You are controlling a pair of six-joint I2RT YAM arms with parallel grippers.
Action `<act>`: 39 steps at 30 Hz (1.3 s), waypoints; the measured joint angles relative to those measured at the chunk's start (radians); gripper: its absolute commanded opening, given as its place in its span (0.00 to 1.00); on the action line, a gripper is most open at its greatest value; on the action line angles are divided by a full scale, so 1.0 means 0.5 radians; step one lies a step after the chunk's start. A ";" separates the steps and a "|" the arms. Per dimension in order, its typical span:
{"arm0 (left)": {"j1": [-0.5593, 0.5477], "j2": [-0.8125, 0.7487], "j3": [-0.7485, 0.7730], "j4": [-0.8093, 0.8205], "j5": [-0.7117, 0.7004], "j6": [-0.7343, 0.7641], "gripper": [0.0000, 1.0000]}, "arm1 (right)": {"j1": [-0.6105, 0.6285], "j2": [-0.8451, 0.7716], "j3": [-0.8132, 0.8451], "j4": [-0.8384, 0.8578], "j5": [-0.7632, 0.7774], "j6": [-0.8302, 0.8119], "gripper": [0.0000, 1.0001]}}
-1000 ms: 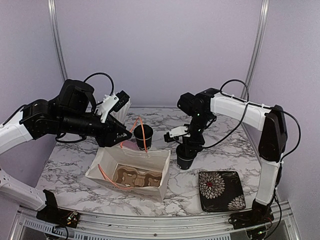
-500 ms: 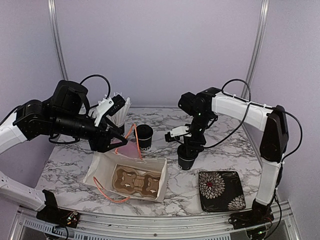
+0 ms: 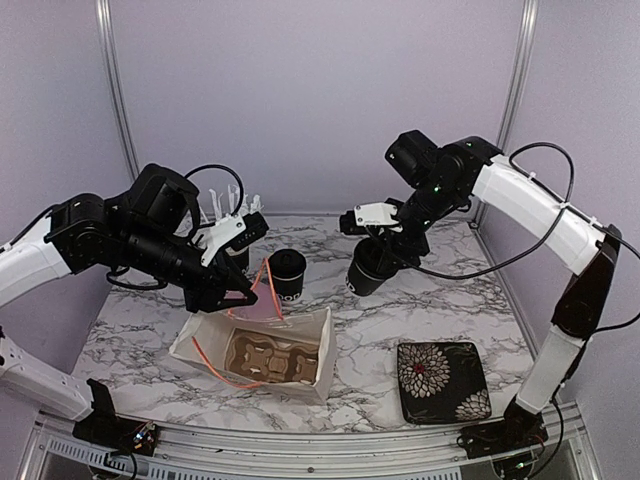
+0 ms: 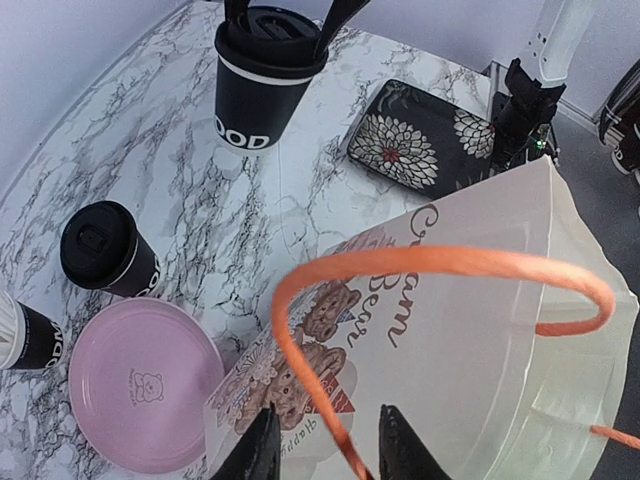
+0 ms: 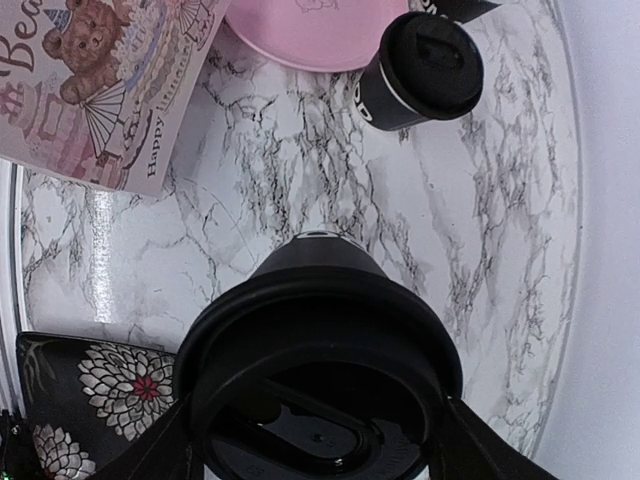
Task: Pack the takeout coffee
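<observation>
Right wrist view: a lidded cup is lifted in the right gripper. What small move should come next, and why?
Probably swing the cup left and nearer, until it hangs above the carrier in the bag. The right gripper holds it off the table, right of the bag's mouth; the left gripper hooks the handle up, mouth open.

The lifted coffee cup (image 4: 262, 85) shows "OOD". The bag (image 4: 440, 330) says "Bear" and "Happy" something, rest unreadable.

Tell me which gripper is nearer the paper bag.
Left. The left gripper straddles the paper bag's orange handle at its rear edge; the right gripper hangs above the table off the bag's right rear, holding a lidded coffee cup.
</observation>
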 measured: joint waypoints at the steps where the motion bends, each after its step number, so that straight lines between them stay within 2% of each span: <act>1: 0.000 0.021 0.014 -0.014 0.011 0.011 0.29 | 0.000 -0.015 0.022 0.008 -0.011 -0.006 0.71; 7: 0.000 0.166 0.118 -0.078 0.095 0.041 0.32 | -0.001 -0.112 0.131 0.076 -0.063 -0.027 0.72; 9: 0.000 0.188 0.146 -0.093 0.097 0.042 0.31 | -0.001 -0.150 0.143 0.114 -0.072 -0.029 0.73; 11: 0.000 0.188 0.182 -0.108 0.077 0.044 0.24 | -0.001 -0.186 0.147 0.150 -0.079 -0.029 0.73; 15: 0.000 0.168 0.250 -0.120 0.034 0.085 0.01 | -0.001 -0.218 0.148 0.201 -0.088 -0.029 0.72; 22: 0.000 0.158 0.316 -0.131 -0.066 0.083 0.00 | -0.001 -0.199 0.253 0.246 -0.108 -0.021 0.73; 26: 0.012 0.158 0.329 -0.109 -0.260 -0.013 0.00 | -0.001 -0.211 0.316 0.339 -0.133 -0.005 0.74; 33: 0.090 0.183 0.329 0.036 -0.566 -0.430 0.00 | 0.000 -0.286 0.362 0.420 -0.246 0.056 0.74; 39: 0.137 0.267 0.330 0.173 -0.607 -0.782 0.00 | 0.027 -0.418 0.523 0.412 -0.433 0.098 0.74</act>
